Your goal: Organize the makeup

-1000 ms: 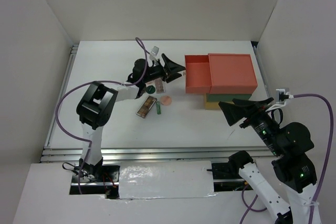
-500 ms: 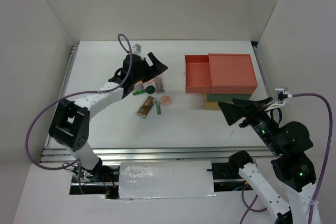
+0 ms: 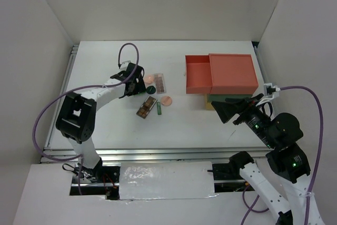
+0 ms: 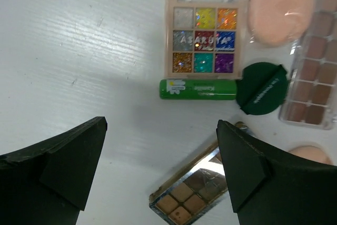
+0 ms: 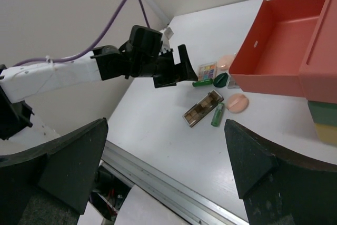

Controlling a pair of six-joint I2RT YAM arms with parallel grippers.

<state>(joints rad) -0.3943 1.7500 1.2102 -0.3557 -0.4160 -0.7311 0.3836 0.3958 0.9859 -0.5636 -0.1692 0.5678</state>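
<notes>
The makeup lies in a cluster left of the red drawer. In the left wrist view I see a multicolour palette (image 4: 205, 36), a green tube (image 4: 197, 89), a dark green compact (image 4: 261, 88), a peach compact (image 4: 280, 10), a long nude palette (image 4: 311, 77) and a brown palette (image 4: 195, 196). My left gripper (image 4: 161, 126) (image 3: 134, 84) hangs open above the cluster's left side, holding nothing. A second green tube (image 3: 159, 108) and peach compact (image 3: 166, 100) lie beside the brown palette (image 3: 147, 107). My right gripper (image 5: 164, 127) (image 3: 224, 113) is open and empty, in the air in front of the box.
The big box (image 3: 233, 73) stands at the right, its red drawer (image 3: 198, 75) pulled out to the left and empty as far as I see. Green and yellow drawers (image 3: 226, 98) below it are shut. White walls enclose the table; a metal rail (image 5: 174, 180) runs along its near edge.
My left gripper pulled back from beside the red drawer to the left, over the makeup cluster, and opened slightly wider. The right gripper shifted a little left and forward.
</notes>
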